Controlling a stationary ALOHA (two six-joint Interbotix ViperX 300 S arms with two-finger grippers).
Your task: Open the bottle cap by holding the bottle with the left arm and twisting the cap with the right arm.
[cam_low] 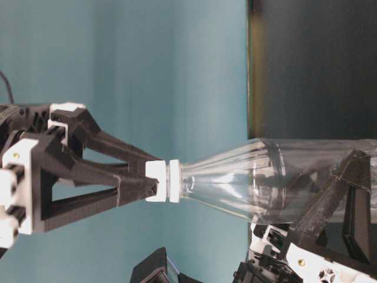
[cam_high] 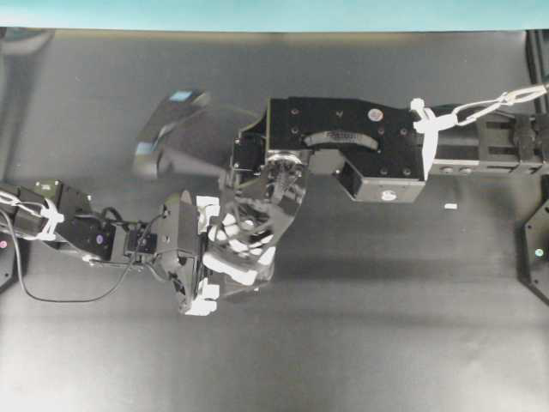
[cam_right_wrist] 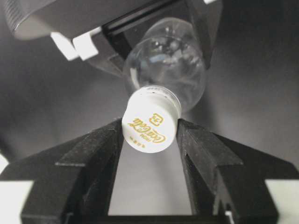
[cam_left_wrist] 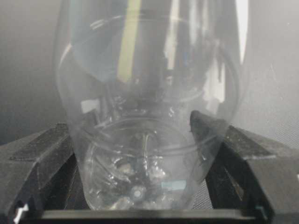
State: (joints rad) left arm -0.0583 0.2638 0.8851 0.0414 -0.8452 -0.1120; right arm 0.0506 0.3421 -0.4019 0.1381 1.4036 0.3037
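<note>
The clear bottle (cam_high: 249,227) is held off the black table, cap end towards the right arm. My left gripper (cam_left_wrist: 149,135) is shut on the bottle's (cam_left_wrist: 149,93) lower body, a black finger (cam_left_wrist: 243,154) pressed on each side. In the right wrist view the white bottle cap (cam_right_wrist: 150,122), with gold lettering, sits between the fingertips of my right gripper (cam_right_wrist: 150,128), and both fingers touch its sides. The table-level view shows the cap (cam_low: 166,181) pinched by the right gripper (cam_low: 156,181) and the bottle (cam_low: 247,183) running into the left gripper's fingers (cam_low: 347,194).
The right arm's wide black plate (cam_high: 343,142) hangs over the bottle, with a blurred dark housing (cam_high: 171,129) jutting out to its left. A small white scrap (cam_high: 449,207) lies on the table on the right. Black arm bases (cam_high: 536,249) stand at the table's side edges.
</note>
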